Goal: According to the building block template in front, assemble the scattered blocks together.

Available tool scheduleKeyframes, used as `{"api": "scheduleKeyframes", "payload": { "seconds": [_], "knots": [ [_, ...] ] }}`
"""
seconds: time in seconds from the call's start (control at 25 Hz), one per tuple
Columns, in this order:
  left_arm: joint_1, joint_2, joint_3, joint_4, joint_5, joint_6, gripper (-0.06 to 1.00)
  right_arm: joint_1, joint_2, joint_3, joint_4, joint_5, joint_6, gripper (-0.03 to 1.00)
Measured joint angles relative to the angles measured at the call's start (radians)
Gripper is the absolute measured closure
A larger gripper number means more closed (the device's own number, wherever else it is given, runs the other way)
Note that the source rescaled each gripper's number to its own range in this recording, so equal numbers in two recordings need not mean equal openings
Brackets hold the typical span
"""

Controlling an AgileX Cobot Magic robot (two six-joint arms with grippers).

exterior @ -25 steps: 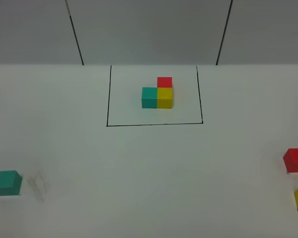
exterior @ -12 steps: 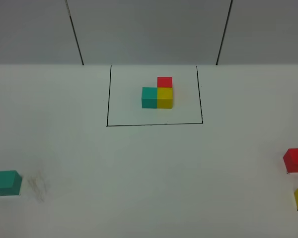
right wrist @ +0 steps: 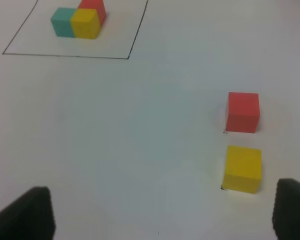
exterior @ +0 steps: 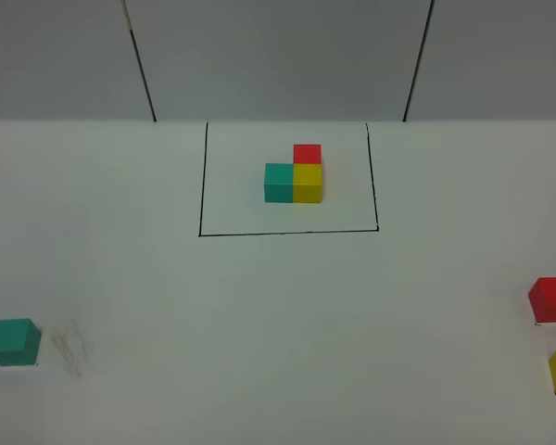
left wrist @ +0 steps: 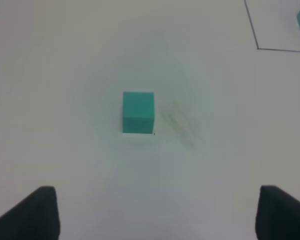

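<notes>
1. While the left tool (left wrist: 157,212) stands released, its dark jaws spread wide with nothing between them, the teal cube (left wrist: 138,112) lies on the desk (exterior: 278,324) ahead of it, well apart from both jaws and roughly in line with the gap between them.
2. That teal cube sits close to the desk's left edge, toward the near left corner, with a faint grey smudge (exterior: 69,345) just beside it on the side toward the middle of the desk.
3. The right tool (right wrist: 162,210) is released too, its jaws wide and holding nothing.
4. The yellow cube (right wrist: 242,169) lies ahead of the right tool, untouched and nearer to one jaw than to the other.
5. The red cube (right wrist: 242,112) lies just beyond the yellow one, with a narrow gap between the two.
6. Both cubes sit at the desk's right edge, the yellow one nearer the front edge.
7. The template (exterior: 294,176) stands toward the far edge, near the middle: teal and yellow cubes side by side and touching, red touching the yellow on its far side.
8. A thin black rectangle (exterior: 287,232) drawn on the desk frames the template, which is well apart from both tools.
</notes>
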Motion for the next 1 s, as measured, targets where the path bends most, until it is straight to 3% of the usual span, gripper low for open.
{"api": "scheduleKeyframes", "payload": {
  "seconds": [0.16, 0.44, 0.72, 1.0],
  "knots": [
    [0.0, 0.183, -0.058, 0.094, -0.021, -0.108, 0.14, 0.0, 0.0, 0.0, 0.0, 0.0, 0.0, 0.21],
    [0.0, 0.647, -0.199, 0.192, -0.07, -0.125, 0.14, 0.0, 0.0, 0.0, 0.0, 0.0, 0.0, 0.21],
    [0.0, 1.037, -0.296, 0.199, -0.151, -0.124, 0.14, 0.0, 0.0, 0.0, 0.0, 0.0, 0.0, 0.21],
    [0.0, 1.231, -0.295, 0.146, -0.283, -0.124, 0.14, 0.0, 0.0, 0.0, 0.0, 0.0, 0.0, 0.21]
  ]
}}
